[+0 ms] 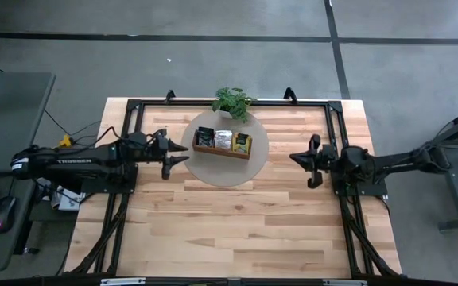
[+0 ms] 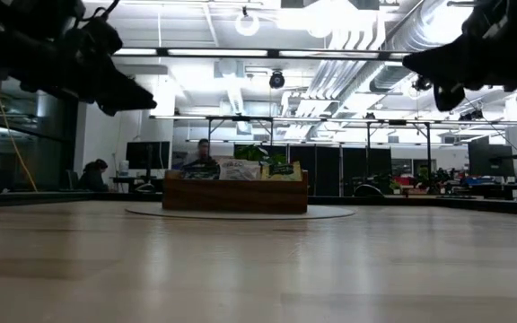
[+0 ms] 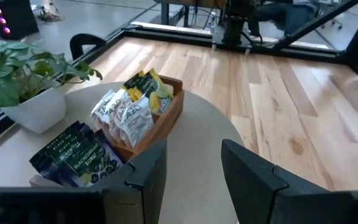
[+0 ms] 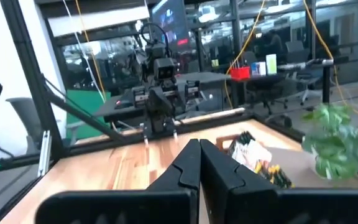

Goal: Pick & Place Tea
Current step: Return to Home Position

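Fingers spread apart, the left gripper hangs just left of the wooden tray, the right gripper, fingers pressed together, well off right, while the tea stands packed in that tray, light, crinkly sachets probably best pinched by a top edge.
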### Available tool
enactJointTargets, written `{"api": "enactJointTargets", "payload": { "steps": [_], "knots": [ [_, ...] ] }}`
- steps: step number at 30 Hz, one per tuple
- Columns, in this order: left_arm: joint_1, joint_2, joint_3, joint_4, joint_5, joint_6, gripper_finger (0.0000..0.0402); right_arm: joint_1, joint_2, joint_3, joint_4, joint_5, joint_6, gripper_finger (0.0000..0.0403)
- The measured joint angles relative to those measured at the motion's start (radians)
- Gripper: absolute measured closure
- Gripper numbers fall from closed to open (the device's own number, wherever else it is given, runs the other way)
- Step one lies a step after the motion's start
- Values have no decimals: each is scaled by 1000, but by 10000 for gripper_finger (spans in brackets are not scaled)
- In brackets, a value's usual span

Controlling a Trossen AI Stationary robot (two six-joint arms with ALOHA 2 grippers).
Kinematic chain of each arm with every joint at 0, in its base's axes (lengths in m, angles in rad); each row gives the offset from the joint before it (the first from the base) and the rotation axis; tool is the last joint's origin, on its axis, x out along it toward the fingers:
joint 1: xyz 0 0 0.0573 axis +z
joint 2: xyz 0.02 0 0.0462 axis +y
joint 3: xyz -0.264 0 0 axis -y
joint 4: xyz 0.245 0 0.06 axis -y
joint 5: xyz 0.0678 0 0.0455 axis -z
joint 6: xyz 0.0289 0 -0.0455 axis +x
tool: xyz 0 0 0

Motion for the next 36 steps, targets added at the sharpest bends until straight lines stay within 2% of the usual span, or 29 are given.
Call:
{"api": "enactJointTargets", "payload": {
  "steps": [6, 17, 19, 30, 36],
  "knots": [
    [0, -7, -66, 98, -22, -23, 252, 0, -69, 8, -171, 22, -21, 402],
    [0, -6, -231, 351, -86, -94, 252, 0, -84, 6, -299, 70, -35, 403],
    [0, -11, -227, 331, -89, -101, 252, 0, -84, 6, -299, 72, -41, 403],
    [0, -30, -231, 365, -44, -15, 252, 0, -84, 6, -333, 92, -55, 402],
    [0, -141, -232, 370, 74, 52, 252, 0, -84, 7, -318, 140, -44, 402]
  ]
}}
